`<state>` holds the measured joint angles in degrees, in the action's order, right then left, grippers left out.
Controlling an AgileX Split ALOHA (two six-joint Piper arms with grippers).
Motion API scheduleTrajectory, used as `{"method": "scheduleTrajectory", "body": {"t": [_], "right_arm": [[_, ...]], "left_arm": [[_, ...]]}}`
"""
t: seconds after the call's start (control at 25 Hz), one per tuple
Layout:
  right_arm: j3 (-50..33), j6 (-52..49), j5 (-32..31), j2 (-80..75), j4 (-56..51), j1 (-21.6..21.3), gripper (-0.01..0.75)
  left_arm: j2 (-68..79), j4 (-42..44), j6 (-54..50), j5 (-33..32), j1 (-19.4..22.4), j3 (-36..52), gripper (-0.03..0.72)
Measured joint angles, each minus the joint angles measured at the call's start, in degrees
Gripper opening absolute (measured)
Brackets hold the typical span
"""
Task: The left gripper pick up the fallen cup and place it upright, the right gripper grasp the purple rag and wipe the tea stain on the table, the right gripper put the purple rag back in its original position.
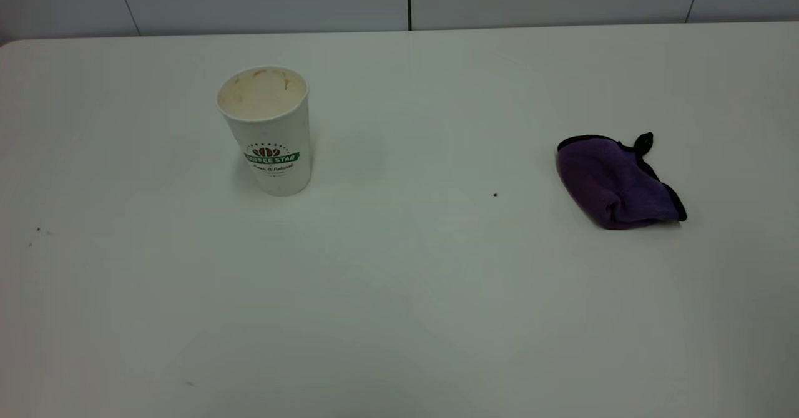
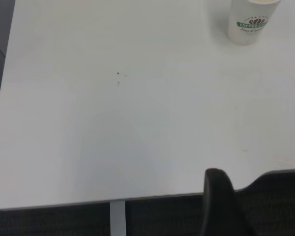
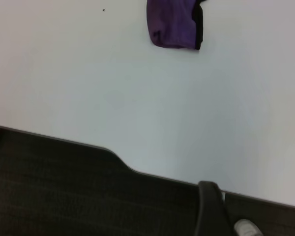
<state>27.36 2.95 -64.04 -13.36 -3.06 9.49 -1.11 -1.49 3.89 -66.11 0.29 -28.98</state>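
One upright cup (image 1: pixel 267 132), one purple rag (image 1: pixel 615 181), one table (image 1: pixel 399 293)

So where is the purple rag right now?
In the exterior view the rag lies on the right side of the table, far right of the upright cup.

The outside camera looks down at the white desk (image 1: pixel 399 293) from the front, fairly close. The left wrist camera sits back past the desk's edge and also sees the cup (image 1: pixel 267 130). The right wrist camera sits back too and also sees the purple rag (image 1: pixel 615 182).
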Motion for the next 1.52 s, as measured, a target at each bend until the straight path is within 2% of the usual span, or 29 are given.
{"method": "scheduleTrajectory", "body": {"t": [0.48,0.72,0.84,1.52], "right_arm": [[0.00,-0.04,0.00,0.62,-0.07,-0.38,0.484],[-0.11,-0.04,0.00,5.87,-0.09,-8.14,0.484],[-0.11,-0.04,-0.06,10.46,-0.09,-10.36,0.484],[-0.11,-0.04,-0.42,14.25,-0.09,-10.81,0.484]], "left_arm": [[0.00,-0.05,-0.05,0.00,0.00,0.00,0.432],[0.00,-0.05,-0.05,0.00,0.00,0.00,0.432],[0.00,-0.05,-0.05,0.00,0.00,0.00,0.432],[0.00,-0.05,-0.05,-0.17,0.00,0.00,0.432]]}}
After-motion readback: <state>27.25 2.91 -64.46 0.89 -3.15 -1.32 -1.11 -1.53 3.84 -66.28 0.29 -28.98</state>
